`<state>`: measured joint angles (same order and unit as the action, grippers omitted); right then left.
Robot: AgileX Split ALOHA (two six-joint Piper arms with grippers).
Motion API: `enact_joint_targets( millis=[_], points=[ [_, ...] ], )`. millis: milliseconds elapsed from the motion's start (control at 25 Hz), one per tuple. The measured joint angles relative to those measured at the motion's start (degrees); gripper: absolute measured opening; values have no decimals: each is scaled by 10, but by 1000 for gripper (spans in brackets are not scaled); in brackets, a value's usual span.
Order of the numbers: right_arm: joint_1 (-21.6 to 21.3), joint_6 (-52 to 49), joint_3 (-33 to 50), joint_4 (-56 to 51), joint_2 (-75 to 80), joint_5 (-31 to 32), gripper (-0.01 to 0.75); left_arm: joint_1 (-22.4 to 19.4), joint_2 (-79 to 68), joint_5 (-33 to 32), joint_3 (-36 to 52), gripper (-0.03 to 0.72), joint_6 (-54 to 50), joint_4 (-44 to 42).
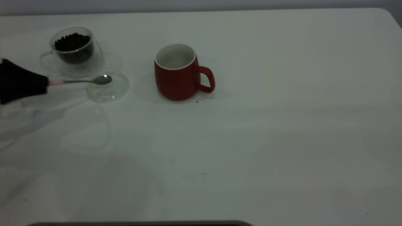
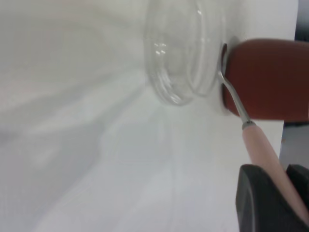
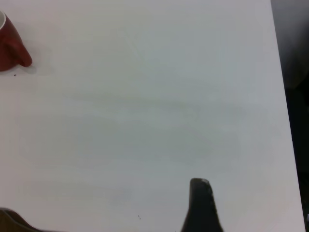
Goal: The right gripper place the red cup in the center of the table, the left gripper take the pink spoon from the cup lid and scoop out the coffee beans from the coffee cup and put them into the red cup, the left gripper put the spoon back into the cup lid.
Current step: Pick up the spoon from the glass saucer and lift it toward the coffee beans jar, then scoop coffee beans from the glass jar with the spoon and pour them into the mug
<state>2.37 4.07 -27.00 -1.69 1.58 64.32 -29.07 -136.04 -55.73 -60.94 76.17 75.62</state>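
The red cup [image 1: 176, 81] stands upright near the middle of the table [image 1: 251, 141], handle to the right, its white inside bare. At the far left, the coffee cup [image 1: 78, 61] holds the coffee beans [image 1: 72, 40]. In front of it lies the clear cup lid [image 1: 123, 89]. My left gripper [image 1: 47, 83] is shut on the pink spoon [image 1: 84, 81] by its handle; the spoon's metal bowl is over the lid, and contact cannot be told. The left wrist view shows the spoon [image 2: 260, 145], lid [image 2: 178, 63] and red cup [image 2: 270, 82]. My right gripper [image 3: 101, 200] hangs open over bare table, far from the red cup [image 3: 9, 48].
The table's rounded back-right corner [image 1: 384, 12] and its right edge [image 3: 285, 121] are in view. A dark speck lies on the table beside the red cup. A dark strip [image 1: 141, 223] runs along the front edge.
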Motion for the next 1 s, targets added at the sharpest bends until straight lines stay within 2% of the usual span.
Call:
enact_joint_targets(
  millis=[200,400,520,1000],
  points=[
    [0,0,0,0,0,0,586,-4,100,6,-2,123,-8,-20],
    [0,0,0,0,0,0,586,-4,171,65,-8,123,-13,-24],
    [0,0,0,0,0,0,586,-4,164,84,-24,123,-13,-32],
    [0,0,0,0,0,0,586,-4,71,83,-96,123,-6,-36]
  ],
)
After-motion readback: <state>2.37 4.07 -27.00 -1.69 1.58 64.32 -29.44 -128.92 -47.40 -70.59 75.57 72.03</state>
